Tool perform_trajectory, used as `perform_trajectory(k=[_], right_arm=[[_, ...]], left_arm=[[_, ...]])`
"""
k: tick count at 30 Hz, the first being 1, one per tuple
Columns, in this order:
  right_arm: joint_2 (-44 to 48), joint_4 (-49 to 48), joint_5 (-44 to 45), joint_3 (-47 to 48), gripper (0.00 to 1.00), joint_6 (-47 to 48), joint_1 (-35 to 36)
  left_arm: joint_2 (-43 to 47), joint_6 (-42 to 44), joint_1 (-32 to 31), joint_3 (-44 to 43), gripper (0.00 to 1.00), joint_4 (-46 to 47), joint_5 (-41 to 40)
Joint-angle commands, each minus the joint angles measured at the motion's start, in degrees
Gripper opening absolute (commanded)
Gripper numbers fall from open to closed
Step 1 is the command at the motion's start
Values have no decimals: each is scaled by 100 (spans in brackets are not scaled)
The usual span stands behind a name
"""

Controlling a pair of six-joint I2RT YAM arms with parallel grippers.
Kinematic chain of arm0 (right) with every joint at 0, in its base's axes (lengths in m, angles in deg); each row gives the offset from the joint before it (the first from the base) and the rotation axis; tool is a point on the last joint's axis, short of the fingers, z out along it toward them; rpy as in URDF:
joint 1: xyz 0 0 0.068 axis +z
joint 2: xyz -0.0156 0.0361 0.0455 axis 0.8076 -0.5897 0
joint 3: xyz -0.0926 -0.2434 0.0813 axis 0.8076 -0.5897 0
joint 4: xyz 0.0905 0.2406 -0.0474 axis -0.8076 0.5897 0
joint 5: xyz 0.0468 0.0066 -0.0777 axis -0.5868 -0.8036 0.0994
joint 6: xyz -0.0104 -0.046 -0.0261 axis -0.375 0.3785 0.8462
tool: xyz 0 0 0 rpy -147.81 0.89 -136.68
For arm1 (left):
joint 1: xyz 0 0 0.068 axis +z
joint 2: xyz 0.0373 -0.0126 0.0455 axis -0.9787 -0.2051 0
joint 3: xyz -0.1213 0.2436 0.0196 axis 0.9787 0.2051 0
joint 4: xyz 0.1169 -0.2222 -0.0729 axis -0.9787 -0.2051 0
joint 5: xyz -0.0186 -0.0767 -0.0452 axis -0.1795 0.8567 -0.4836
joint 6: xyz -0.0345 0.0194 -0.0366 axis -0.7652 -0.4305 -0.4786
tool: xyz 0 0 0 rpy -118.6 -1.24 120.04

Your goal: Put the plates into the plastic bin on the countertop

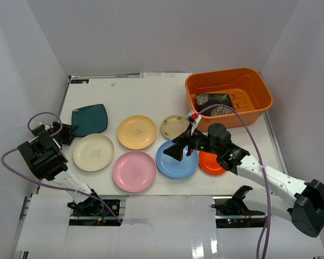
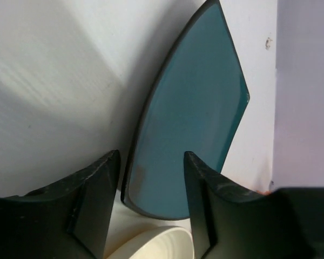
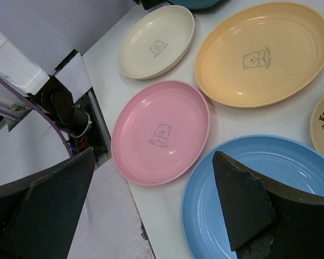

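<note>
We see left jaws apart, straddling rim of dark teal plate [image 1: 90, 119] at counter's [image 1: 146, 91] left side; whether they touch it we cannot tell. Right jaws wide open, holding nothing, above blue plate [image 1: 176, 162]. Black flowered plate [image 1: 213, 102] lies inside orange bin [image 1: 259, 86] at far right. Cream plate [image 1: 93, 152], pink plate [image 1: 134, 171], yellow plate [image 1: 136, 131], tan plate [image 1: 174, 127] and orange-red plate [image 1: 211, 163] lie on counter, outside bin.

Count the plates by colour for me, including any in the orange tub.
Dark teal plate: 1
Cream plate: 1
Yellow plate: 1
Pink plate: 1
Blue plate: 1
Orange-red plate: 1
Tan plate: 1
Black flowered plate, in the orange tub: 1
Total: 8 plates
</note>
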Motion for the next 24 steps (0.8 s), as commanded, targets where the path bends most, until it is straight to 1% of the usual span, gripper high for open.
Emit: perform_trajectory(k=[1, 2, 5, 6, 8, 9, 10, 12, 13, 14, 15, 17, 18, 19, 21, 22, 24], right_arm=[[-155, -334, -165, 103, 95, 63, 38], [-181, -369, -147, 129, 95, 46, 29], [-295, -404, -77, 199, 95, 37, 64], [-348, -422, -33, 226, 95, 46, 73], [-409, -405, -15, 296, 95, 63, 82], [-453, -387, -7, 314, 95, 63, 82], [-454, -396, 2, 331, 95, 55, 91], [-515, -387, 37, 340, 95, 46, 91], [-541, -352, 38, 358, 95, 46, 91], [-568, -334, 55, 384, 95, 46, 91], [-629, -317, 55, 428, 95, 37, 91], [-699, -369, 46, 481, 95, 2, 108], [-795, -369, 38, 577, 95, -7, 117], [-849, -335, 29, 639, 95, -7, 126], [-954, -238, 64, 753, 95, 19, 143], [-972, -116, 99, 884, 95, 72, 143], [-1033, -79, 160, 1025, 95, 107, 152]], left_arm=[[-401, -126, 11, 104, 59, 518, 266], [-472, -144, 11, 103, 53, 589, 310], [-744, -258, 11, 147, 44, 905, 468], [-823, -336, 20, 139, 39, 958, 512], [-1008, -459, 11, 156, 31, 1195, 653], [-1052, -556, 11, 174, 22, 1335, 671], [-1096, -592, 11, 200, 17, 1397, 688], [-1096, -697, 11, 226, 10, 1529, 688], [-1079, -724, 11, 244, 4, 1556, 688], [-1026, -776, 11, 244, 0, 1600, 697], [-982, -837, 11, 270, 0, 1774, 706], [-842, -1372, -33, 524, 0, 2187, 697], [-815, -1592, -42, 569, 0, 2615, 749], [-789, -1942, -42, 578, 0, 2768, 828], [-605, -2208, -59, 543, 0, 3049, 952], [-526, -2401, -59, 517, 0, 3111, 987], [-280, -2525, -112, 359, 0, 3112, 1075]])
